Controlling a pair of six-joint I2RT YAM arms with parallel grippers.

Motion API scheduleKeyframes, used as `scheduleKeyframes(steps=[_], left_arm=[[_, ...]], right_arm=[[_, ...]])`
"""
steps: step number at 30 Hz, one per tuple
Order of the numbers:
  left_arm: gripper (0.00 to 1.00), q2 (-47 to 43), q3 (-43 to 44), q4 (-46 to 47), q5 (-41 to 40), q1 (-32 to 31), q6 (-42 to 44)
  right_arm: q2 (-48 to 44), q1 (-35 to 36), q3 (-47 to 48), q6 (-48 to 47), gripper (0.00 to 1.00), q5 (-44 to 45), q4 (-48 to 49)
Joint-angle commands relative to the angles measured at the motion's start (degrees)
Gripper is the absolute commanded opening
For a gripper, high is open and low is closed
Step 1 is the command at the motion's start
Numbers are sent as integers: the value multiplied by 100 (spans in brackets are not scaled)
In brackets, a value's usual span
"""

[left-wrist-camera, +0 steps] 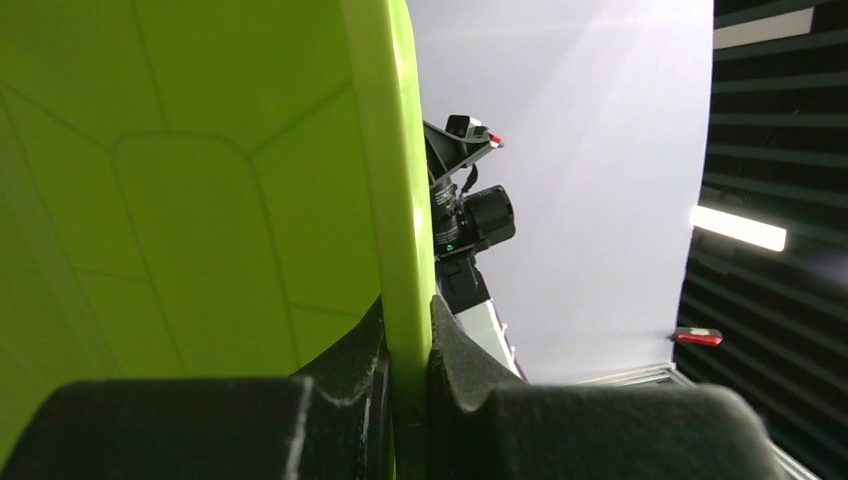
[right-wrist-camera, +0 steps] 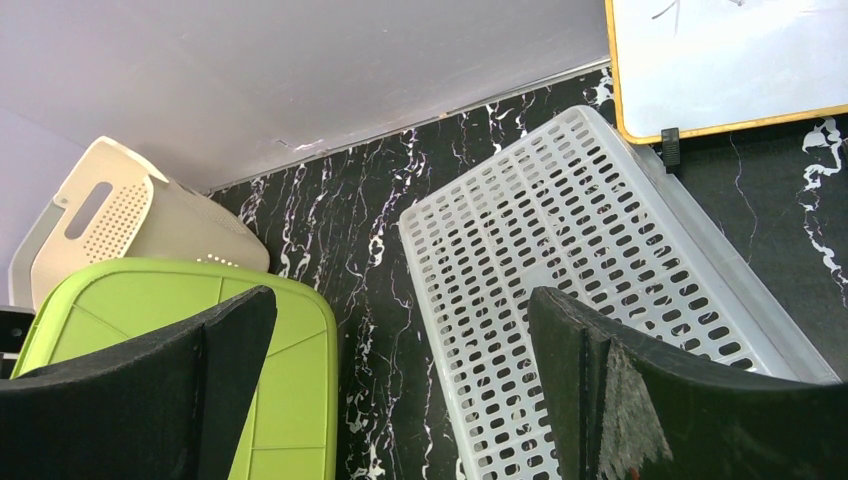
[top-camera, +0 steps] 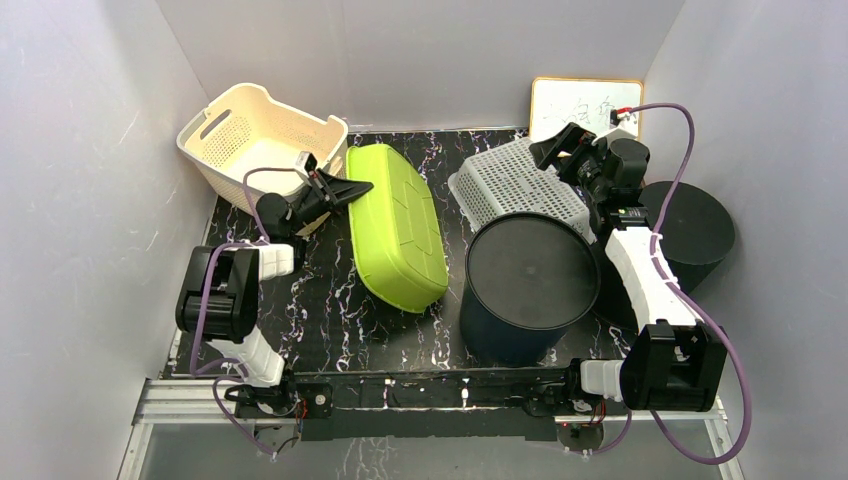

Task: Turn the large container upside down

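The lime-green container [top-camera: 398, 225] lies in the middle of the black mat with its patterned base turned upward, its far-left edge raised. My left gripper [top-camera: 352, 188] is shut on that rim. In the left wrist view the green rim [left-wrist-camera: 395, 200] runs up between my two black pads, where the gripper [left-wrist-camera: 408, 350] pinches it. My right gripper [top-camera: 560, 140] is open and empty, hovering above the white perforated basket [top-camera: 520, 185]. In the right wrist view it [right-wrist-camera: 400, 390] spans mat between the green container [right-wrist-camera: 290, 380] and the white basket [right-wrist-camera: 580, 250].
A cream basket [top-camera: 255, 140] leans at the back left and also shows in the right wrist view [right-wrist-camera: 120, 215]. A dark round bin [top-camera: 530, 275] stands base-up at centre right. A black cylinder [top-camera: 695, 225] sits right of the right arm. A whiteboard [top-camera: 585, 105] leans on the back wall.
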Motion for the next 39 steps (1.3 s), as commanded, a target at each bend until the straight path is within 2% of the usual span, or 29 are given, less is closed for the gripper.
scheduleKeyframes(steps=[1,2,4,6,10,13,16,22,29,32,36,39], left_arm=[[0,-80,-101,-440,531,-44,1607],[2,-133,-119,-891,505,-44,1968],[17,-293,-97,-2220,394,-46,2791],[22,-527,73,-3743,151,-44,3789],[45,-921,853,-6807,-760,-45,5889],[50,-1053,1246,-8107,-1391,-44,6570],[54,-1097,1451,-8689,-1754,-44,6946],[55,-1163,1552,-9077,-2179,-44,7269],[59,-1403,2035,-10197,-3158,-44,8142],[58,-1698,2076,-10529,-3040,-39,8423],[56,-2490,1716,-10501,-2104,-83,8586],[57,-2965,1443,-10600,-2035,-206,8606]], right_arm=[[-20,-28,10,-36,98,23,352],[-22,-29,-14,-36,98,23,370],[-7,-29,-58,-41,98,36,394],[16,-29,-81,-53,98,38,403],[53,-29,-122,-39,98,20,475],[88,-28,-144,9,98,-23,537],[97,-29,-191,46,98,-51,583],[97,-25,-222,56,98,-52,597],[101,-27,-207,43,98,-47,563],[128,-29,-198,27,98,-43,550],[164,-29,-149,-9,98,-18,536],[206,-29,-83,3,98,-70,538]])
